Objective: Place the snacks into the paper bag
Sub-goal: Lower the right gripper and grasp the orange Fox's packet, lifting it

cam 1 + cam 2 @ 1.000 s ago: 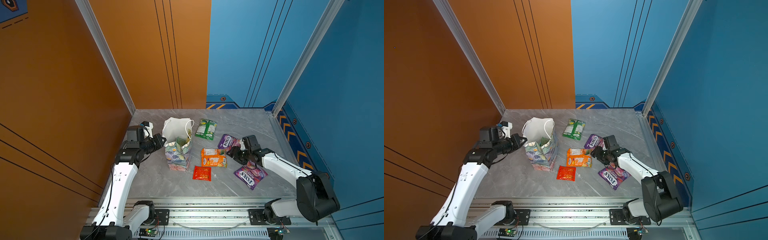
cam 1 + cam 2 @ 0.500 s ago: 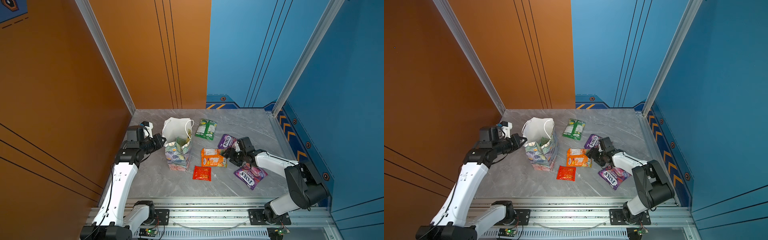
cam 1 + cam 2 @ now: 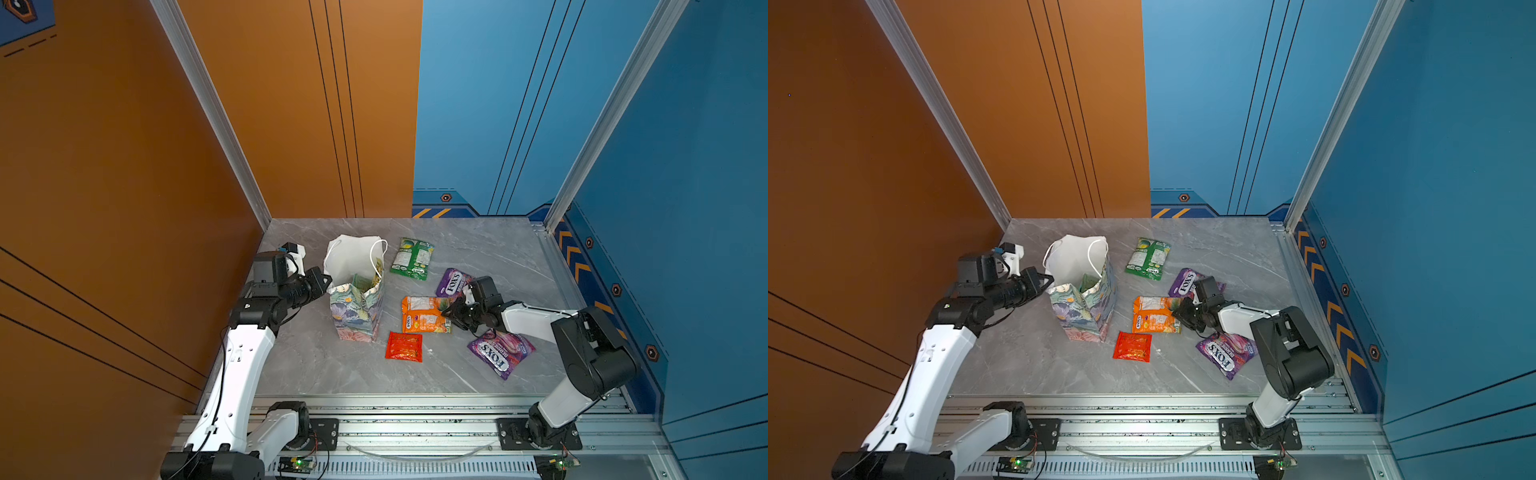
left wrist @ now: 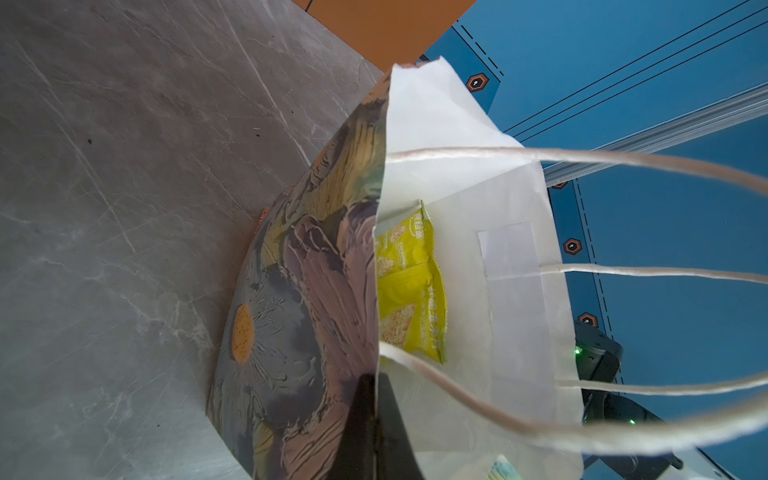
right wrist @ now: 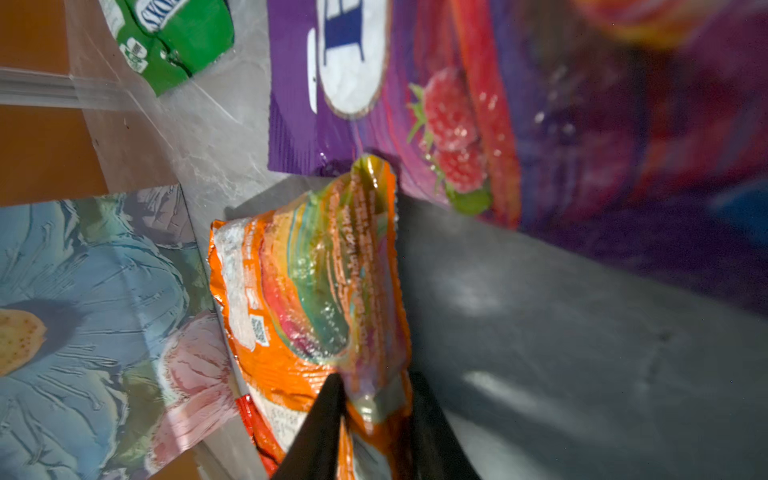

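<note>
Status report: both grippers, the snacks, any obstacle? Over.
Left gripper shut on paper bag rim. Right gripper shut on orange packet. Cord handle droops across bag mouth.

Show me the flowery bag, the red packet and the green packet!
flowery bag (image 3: 356, 312): in a top view, printed front.
red packet (image 3: 404, 346): in a top view, middle.
green packet (image 3: 412, 258): in a top view, middle.

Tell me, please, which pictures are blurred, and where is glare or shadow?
Right wrist view: the purple packet smears into blur toward one edge; the orange packet shows glare specks; a dark shadow lies on the table. Left wrist view: the cord handles near the lens are soft, the yellow packet in the paper bag sharp. Both top views: sharp, evenly lit.
</note>
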Controlling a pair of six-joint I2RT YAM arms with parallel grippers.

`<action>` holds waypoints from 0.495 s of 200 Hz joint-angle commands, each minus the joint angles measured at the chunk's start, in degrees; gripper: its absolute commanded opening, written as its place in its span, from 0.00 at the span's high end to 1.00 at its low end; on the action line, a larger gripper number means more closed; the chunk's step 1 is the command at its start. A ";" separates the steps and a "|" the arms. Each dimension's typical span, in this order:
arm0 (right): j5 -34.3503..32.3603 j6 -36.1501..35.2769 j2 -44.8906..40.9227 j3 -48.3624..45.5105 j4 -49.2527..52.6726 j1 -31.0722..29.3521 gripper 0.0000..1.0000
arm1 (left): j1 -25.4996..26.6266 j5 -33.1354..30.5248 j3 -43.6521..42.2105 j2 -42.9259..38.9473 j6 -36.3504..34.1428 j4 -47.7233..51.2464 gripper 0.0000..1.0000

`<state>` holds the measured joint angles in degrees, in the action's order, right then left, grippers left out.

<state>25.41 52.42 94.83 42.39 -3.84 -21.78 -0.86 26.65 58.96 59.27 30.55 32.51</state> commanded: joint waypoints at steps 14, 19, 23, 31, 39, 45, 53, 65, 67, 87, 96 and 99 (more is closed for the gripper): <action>0.69 1.54 0.37 -0.56 -1.41 -0.37 1.00 | -0.71 1.36 0.45 -0.44 0.27 -0.59 1.00; 0.49 1.54 -0.29 -0.45 -0.91 -0.45 1.00 | -0.76 1.38 0.45 -0.47 0.28 -0.56 1.00; 0.25 1.42 -0.83 -0.18 -0.40 -0.46 1.00 | -0.77 1.41 0.45 -0.48 0.30 -0.61 1.00; -0.16 1.07 -1.98 0.59 1.19 -0.57 1.00 | -0.81 1.44 0.45 -0.46 0.38 -0.60 1.00; -0.55 0.50 -3.33 1.47 2.92 -0.69 1.00 | -0.89 1.53 0.45 -0.47 0.31 -0.61 1.00; -0.98 -0.11 -4.51 2.22 4.24 -0.95 1.00 | -0.85 1.52 0.45 -0.47 0.33 -0.60 1.00; -1.88 -0.81 -6.20 3.62 6.71 -1.52 1.00 | -0.89 1.52 0.45 -0.53 0.32 -0.60 1.00; -3.69 -2.33 -8.67 5.97 10.79 -2.58 1.00 | -0.98 1.56 0.45 -0.46 0.39 -0.61 1.00; -4.12 -2.53 -8.91 6.22 11.55 -2.79 1.00 | -0.96 1.54 0.45 -0.46 0.33 -0.61 1.00; -8.25 -5.23 -12.64 10.85 17.75 -5.17 1.00 | -0.98 1.54 0.45 -0.55 0.36 -0.60 1.00; -10.49 -6.36 -13.98 13.06 20.68 -6.16 1.00 | -1.00 1.48 0.45 -0.53 0.37 -0.52 1.00; -11.03 -6.66 -14.35 13.54 21.45 -6.48 1.00 | -0.97 1.55 0.45 -0.55 0.37 -0.54 1.00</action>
<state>21.04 50.43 85.23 49.65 7.90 -25.76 -1.50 27.11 58.96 59.27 30.96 32.53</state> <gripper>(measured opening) 0.058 0.046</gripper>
